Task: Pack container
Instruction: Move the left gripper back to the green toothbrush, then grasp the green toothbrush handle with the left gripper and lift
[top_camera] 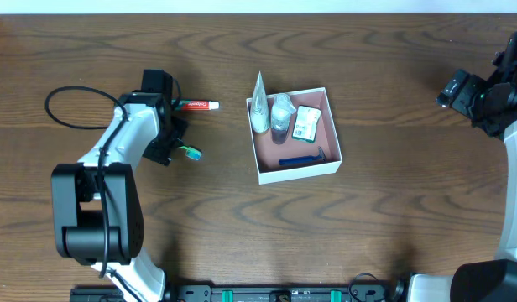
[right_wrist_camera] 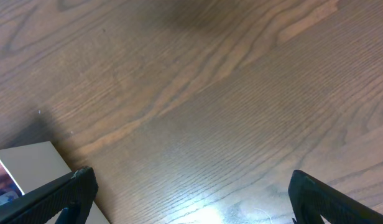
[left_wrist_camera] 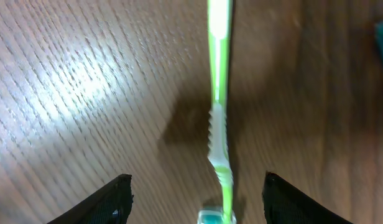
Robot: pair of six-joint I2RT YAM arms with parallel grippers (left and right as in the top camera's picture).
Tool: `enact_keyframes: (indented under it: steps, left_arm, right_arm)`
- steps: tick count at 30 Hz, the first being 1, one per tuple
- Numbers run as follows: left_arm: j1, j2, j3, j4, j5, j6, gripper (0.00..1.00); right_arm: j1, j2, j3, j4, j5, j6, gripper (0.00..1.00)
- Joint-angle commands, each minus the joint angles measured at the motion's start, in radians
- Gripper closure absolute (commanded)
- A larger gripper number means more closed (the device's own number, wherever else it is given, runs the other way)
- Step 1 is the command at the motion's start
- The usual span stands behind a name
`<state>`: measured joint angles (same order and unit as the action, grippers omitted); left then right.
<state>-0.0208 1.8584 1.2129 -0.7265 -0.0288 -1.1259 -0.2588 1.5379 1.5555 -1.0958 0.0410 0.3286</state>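
Fingertips (left_wrist_camera: 114, 200) of my left gripper (left_wrist_camera: 196, 182) stand spread either side of the green toothbrush (left_wrist_camera: 217, 118), handle running twelve to six between them; overhead, the container (top_camera: 300, 173) sits at three o'clock.

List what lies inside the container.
Inside the container: a white tube, a clear bottle, a green packet and a blue razor. Anything beneath them is covered.

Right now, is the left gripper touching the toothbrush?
Apart. The left wrist view shows the toothbrush lying between the left gripper fingers, with bare table showing on both sides of it.
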Motion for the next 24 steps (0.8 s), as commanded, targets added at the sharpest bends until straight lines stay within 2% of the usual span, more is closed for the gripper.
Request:
enact_keyframes:
  steps: [1,9,17,21,24]
  left_arm:
    - [0.027,0.036,0.017,0.011,0.022,-0.012,0.33]
    - [0.044,0.091,0.017,0.059,0.100,-0.008,0.37]
    - [0.044,0.094,0.017,0.023,0.100,0.015,0.50]
    - [0.044,0.094,0.017,-0.006,0.100,0.067,0.54]
    - [0.044,0.094,0.017,-0.014,0.100,0.119,0.61]
  right_arm:
    - [-0.006,0.003,0.001,0.000,0.004,-0.011,0.01]
    - [-0.006,0.003,0.001,0.000,0.004,-0.011,0.01]
    - [-0.006,0.003,0.001,0.000,0.004,-0.011,0.01]
    - [-0.006,0.003,0.001,0.000,0.004,-0.011,0.01]
    - [-0.006,0.003,0.001,0.000,0.003,-0.011,0.01]
